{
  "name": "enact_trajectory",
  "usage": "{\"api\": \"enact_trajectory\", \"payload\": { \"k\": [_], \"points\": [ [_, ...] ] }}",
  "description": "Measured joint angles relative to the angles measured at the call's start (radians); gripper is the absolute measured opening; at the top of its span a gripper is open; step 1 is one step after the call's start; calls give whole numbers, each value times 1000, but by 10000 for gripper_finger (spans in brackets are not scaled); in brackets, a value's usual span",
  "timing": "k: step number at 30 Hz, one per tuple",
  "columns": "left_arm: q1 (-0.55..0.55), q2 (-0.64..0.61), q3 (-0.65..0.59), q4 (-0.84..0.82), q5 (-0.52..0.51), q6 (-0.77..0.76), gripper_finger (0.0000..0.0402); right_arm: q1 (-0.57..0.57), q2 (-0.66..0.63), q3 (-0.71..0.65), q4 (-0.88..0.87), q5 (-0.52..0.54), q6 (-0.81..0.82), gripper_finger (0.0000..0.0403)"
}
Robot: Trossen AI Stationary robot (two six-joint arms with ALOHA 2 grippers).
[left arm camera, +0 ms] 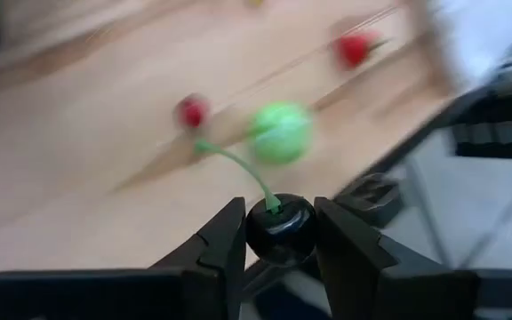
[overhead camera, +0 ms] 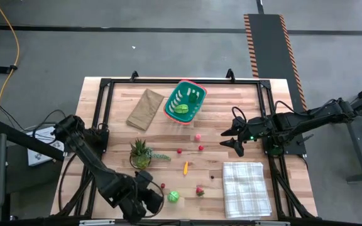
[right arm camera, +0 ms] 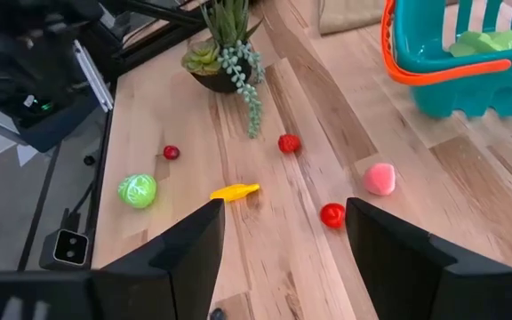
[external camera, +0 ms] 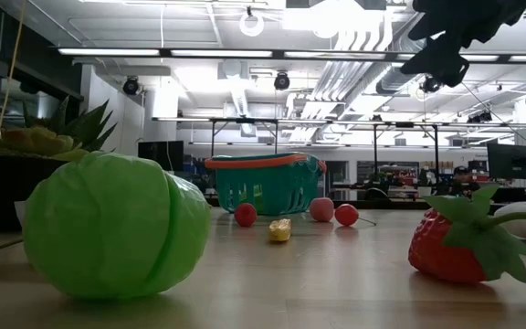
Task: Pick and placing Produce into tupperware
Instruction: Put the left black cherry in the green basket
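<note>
The tupperware, a teal basket with an orange-red rim, stands at the far middle of the table with green pieces in it. Loose produce lies on the wood: a green cabbage, a strawberry, a small red piece, a yellow-orange piece, two red pieces and a pink one. My left gripper hangs over the near edge, left of the cabbage, shut on a small dark round cherry with a green stem. My right gripper stands open and empty right of the pink piece. My left gripper pinches the cherry's round body between its two fingers, one on each side. The fingers slant downward from above. The thin green stem sticks out past the fingertips. The cherry is lifted clear of the table.
A spiky potted plant stands left of the middle, and a flat brown paper bag lies left of the basket. A checked cloth lies at the near right. A black frame runs along the table's sides.
</note>
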Motion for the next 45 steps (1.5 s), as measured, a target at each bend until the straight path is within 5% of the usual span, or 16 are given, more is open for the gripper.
{"api": "enact_trajectory", "payload": {
  "k": [19,30,45],
  "points": [
    [265,-192,0,53,-51,522,118,0,-1,0,146,-53,23,226],
    [521,-293,0,52,71,931,103,0,-1,0,192,13,79,226],
    [965,-311,0,107,404,1386,103,0,-1,0,208,166,150,226]
  ]
}}
